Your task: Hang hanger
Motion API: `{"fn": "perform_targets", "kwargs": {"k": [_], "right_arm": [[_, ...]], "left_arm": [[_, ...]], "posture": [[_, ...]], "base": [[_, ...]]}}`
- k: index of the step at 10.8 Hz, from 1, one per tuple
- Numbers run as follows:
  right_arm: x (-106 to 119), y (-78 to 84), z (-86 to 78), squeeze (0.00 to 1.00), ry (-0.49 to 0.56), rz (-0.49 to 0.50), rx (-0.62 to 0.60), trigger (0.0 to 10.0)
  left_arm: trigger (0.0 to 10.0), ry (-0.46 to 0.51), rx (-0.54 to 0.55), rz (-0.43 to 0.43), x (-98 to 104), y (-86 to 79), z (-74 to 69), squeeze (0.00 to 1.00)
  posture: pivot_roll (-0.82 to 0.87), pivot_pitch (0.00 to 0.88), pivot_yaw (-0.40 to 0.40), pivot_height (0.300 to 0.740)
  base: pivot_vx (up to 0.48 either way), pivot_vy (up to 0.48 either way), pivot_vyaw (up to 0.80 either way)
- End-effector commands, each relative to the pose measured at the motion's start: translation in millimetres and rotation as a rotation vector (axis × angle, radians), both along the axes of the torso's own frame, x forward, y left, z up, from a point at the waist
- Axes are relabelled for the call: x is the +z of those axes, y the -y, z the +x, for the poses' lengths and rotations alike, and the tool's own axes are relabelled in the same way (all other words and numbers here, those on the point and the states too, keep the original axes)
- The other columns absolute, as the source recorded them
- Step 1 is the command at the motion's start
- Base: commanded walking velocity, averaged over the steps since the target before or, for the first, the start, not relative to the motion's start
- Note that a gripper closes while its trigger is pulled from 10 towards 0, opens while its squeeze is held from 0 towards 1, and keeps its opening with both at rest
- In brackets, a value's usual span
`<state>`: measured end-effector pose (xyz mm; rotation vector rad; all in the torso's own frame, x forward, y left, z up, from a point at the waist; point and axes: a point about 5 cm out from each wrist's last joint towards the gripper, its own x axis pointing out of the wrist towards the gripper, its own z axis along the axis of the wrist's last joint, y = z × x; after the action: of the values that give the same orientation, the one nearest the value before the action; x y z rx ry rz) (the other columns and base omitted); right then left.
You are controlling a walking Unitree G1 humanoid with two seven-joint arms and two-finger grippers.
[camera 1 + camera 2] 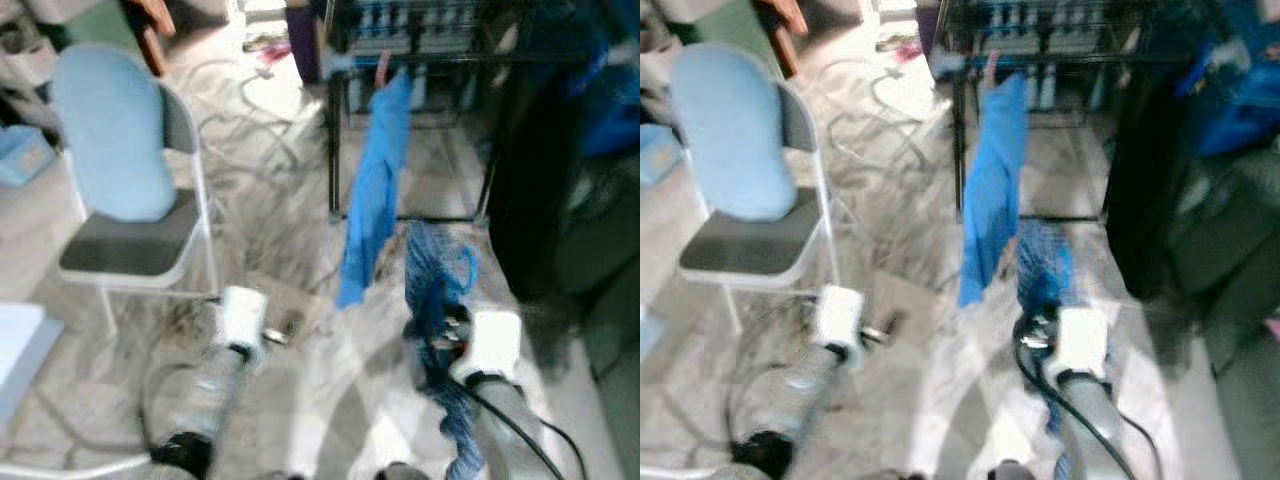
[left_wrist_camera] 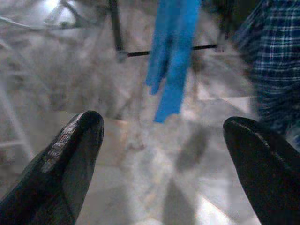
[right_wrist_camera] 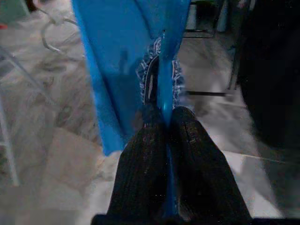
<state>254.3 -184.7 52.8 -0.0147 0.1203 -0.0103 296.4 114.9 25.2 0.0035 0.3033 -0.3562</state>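
Right gripper (image 3: 164,123) pinching my blue hanger (image 3: 165,89), plaid shirt draped | black rack (image 1: 440,55) ahead and above, right arm nearer | left gripper (image 2: 164,154) spread wide, holding nothing

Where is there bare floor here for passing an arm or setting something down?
Bare marble floor lies between the two arms, below the hanging blue garment. Left of it cables and the folding chair crowd the floor; right, the plaid shirt in the right claw and dark clothes.
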Motion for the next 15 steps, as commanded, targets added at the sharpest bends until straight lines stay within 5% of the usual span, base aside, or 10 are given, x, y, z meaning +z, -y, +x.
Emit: {"fn": "perform_targets", "kwargs": {"k": [1, 8, 15], "right_arm": [[2.6, -2.6, 1.7, 0.0, 0.008, 0.002, 0.02, 10.0], [5.5, -20.7, 16.8, 0.0, -0.006, 0.017, 0.134, 10.0], [-1.0, -11.4, 2.7, 0.0, -0.014, 0.025, 0.057, 10.0]], "left_arm": [[10.0, -0.008, 0.036, 0.012, -5.3, -9.3, -6.1, 0.0], [10.0, -0.022, 0.138, 0.01, -15.0, -20.2, -26.3, 0.0], [10.0, -0.036, 0.066, 0.043, -10.6, -16.0, -16.9, 0.0]], "posture": [[-0.16, 0.173, 0.03, 0.74], [-0.07, 0.195, -0.018, 0.74], [-0.13, 0.197, 0.031, 0.74]], "base": [[0.0, 0.0, 0.0], [-0.061, 0.0, 0.0], [-0.063, 0.0, 0.0]]}}
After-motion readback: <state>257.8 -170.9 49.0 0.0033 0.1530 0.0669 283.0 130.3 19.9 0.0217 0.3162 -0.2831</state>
